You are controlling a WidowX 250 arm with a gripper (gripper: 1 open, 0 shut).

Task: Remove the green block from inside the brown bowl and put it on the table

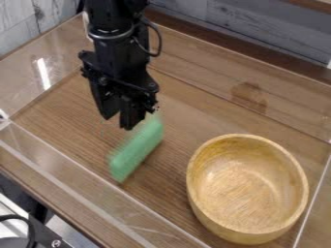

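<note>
The green block [135,149] is falling toward the table [77,116], stretched diagonally from near the gripper down to the lower left, slightly blurred. My black gripper [126,118] hangs pointing down just above the block's upper end, its fingers parted with nothing between them. The brown bowl [247,187] sits at the lower right with nothing inside it, apart from both block and gripper.
Low clear acrylic walls [77,199] edge the table on the near and left sides. A grey plank wall [258,24] runs behind the table's far edge.
</note>
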